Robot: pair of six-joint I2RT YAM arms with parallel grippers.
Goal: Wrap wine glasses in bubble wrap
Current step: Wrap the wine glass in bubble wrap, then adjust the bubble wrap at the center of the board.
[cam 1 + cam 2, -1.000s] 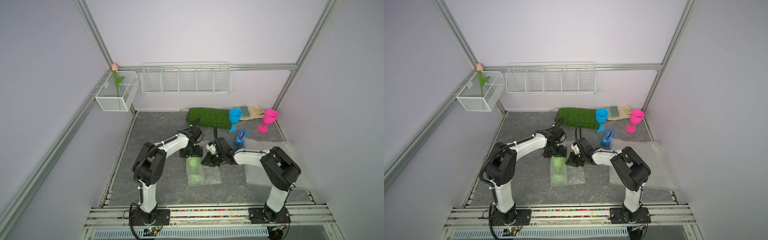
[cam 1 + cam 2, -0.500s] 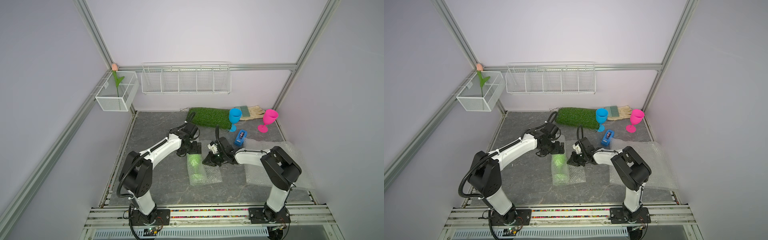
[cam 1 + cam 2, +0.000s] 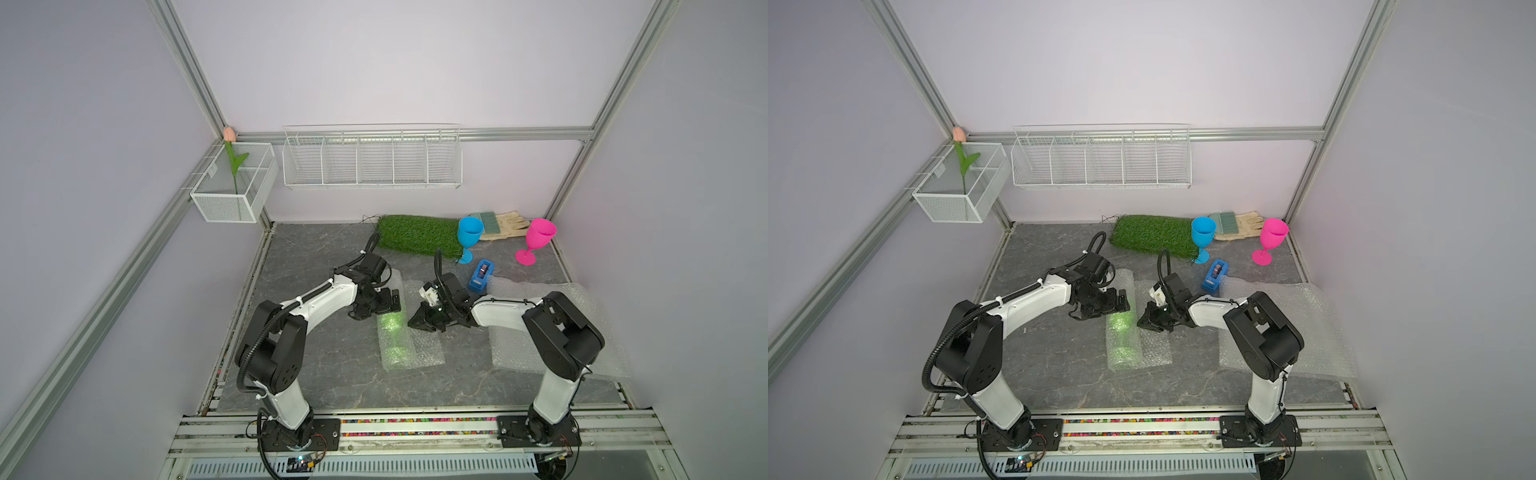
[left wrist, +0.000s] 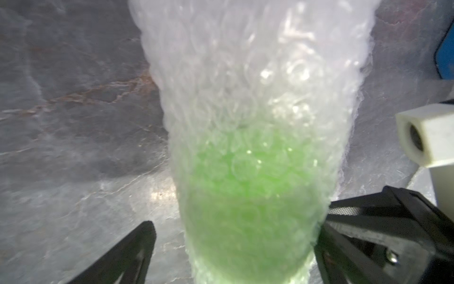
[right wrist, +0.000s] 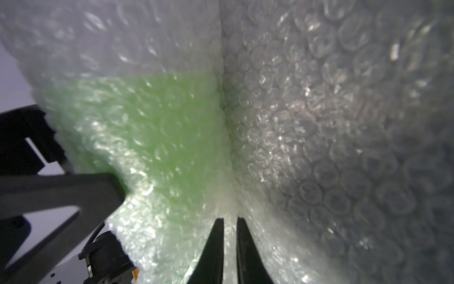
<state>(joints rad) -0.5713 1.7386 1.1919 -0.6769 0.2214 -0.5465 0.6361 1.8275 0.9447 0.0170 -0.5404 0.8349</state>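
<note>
Top view of a grey table [image 3: 316, 374] with my two arms meeting at its middle. There the green goblet [image 3: 392, 328] lies on its side, rolled inside the wrap [image 3: 428, 349], the roll running from the far edge toward the near edge, with a flat loose flap trailing toward the right edge. My left gripper [image 4: 235, 222] is spread wide, one finger on each side of the roll where the green shows strongest; one finger seems to brush the wrap, but nothing is clamped. My right gripper [image 5: 230, 219] has its fingers almost pressed together, tips down in the crease where roll meets flap; I cannot tell whether a fold is caught between them. I judge the bundle light, the goblet stiff plastic, the wrap soft, springy, slick and likely to unroll if let go. The best hold looks to be across the widest green part, gently, because over the stem the wrap would simply cave in. The blue goblet [image 3: 469, 232] and pink goblet [image 3: 539, 235] stand bare near the far right corner, a tape dispenser [image 3: 481, 276] is just in front of the blue one, and a spare sheet [image 3: 511, 345] lies along the right edge.
</note>
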